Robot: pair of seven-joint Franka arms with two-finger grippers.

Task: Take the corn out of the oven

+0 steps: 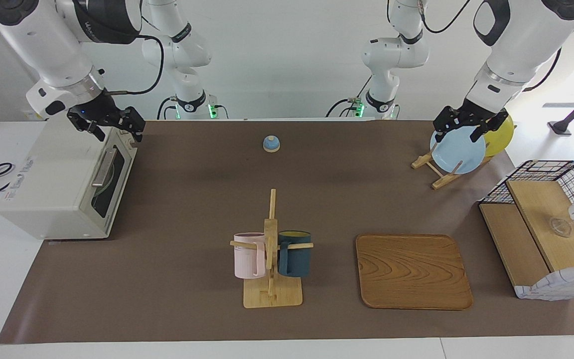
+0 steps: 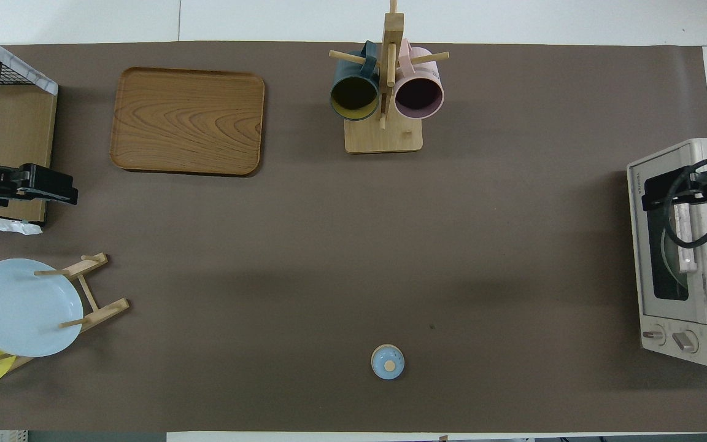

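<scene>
Two mugs [image 1: 249, 255], two plates [image 1: 458, 151], one oven [image 1: 63, 182], one tray [image 1: 413, 271].

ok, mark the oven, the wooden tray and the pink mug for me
oven [image 1: 48, 184]: facing view, bare top panel.
wooden tray [image 1: 412, 271]: facing view, middle of its bare surface.
pink mug [image 1: 248, 257]: facing view, outer side wall.

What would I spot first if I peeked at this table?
Probably the two mugs, pink and dark blue, hanging on a wooden stand mid-table. Then the oven at the right arm's end, door shut, with the right gripper open above it; the left gripper hangs open at the other end.
</scene>
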